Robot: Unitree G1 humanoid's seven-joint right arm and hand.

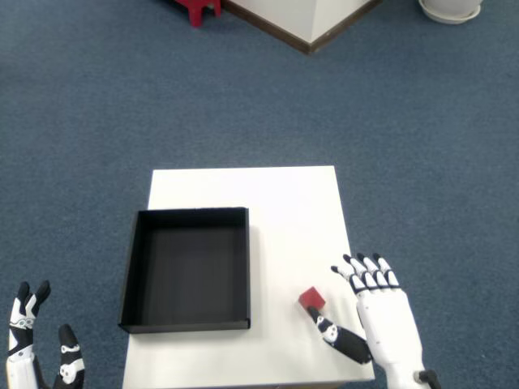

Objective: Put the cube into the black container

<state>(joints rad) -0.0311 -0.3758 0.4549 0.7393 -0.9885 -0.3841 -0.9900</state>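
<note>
Right hand at the lower right of the frame is spread open and holds nothing, its thumb tip just beside the red cube. That cube sits on the white table, right of the black container, which lies left of centre.

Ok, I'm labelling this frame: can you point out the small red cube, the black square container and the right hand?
small red cube (310, 297), head view, top face.
black square container (248, 267), head view, right wall.
right hand (381, 312), head view, back of palm.
</note>
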